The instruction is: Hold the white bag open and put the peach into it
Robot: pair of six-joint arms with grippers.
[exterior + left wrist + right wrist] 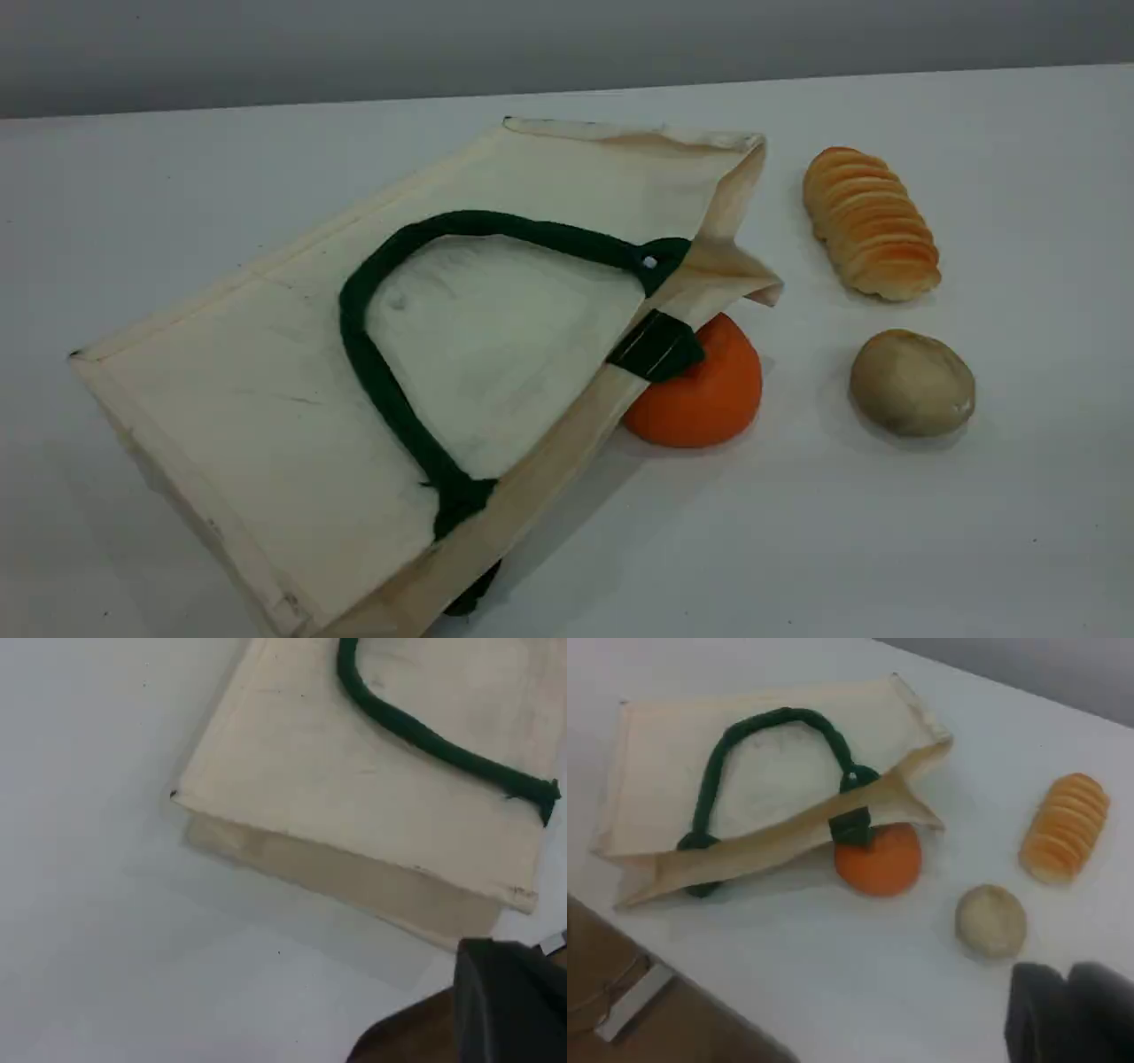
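Note:
The white bag [266,381] lies flat on the table, and its mouth faces right. Its dark green rope handle [372,372] rests on top of the fabric. The bag also shows in the left wrist view [354,771] and the right wrist view [664,771]. The peach is in view. Neither gripper appears in the scene view. My left gripper [509,1001] shows as a dark tip, shut, hovering off the bag's bottom corner. My right gripper [1067,1014] hangs above the table near the brownish lump, its tips close together and holding nothing.
The orange peach sits against the bag's mouth, partly under its rim. To the right lie a ridged bread loaf [873,221] and a brownish potato-like lump [912,383]. The table's edge [700,992] runs across the lower left of the right wrist view.

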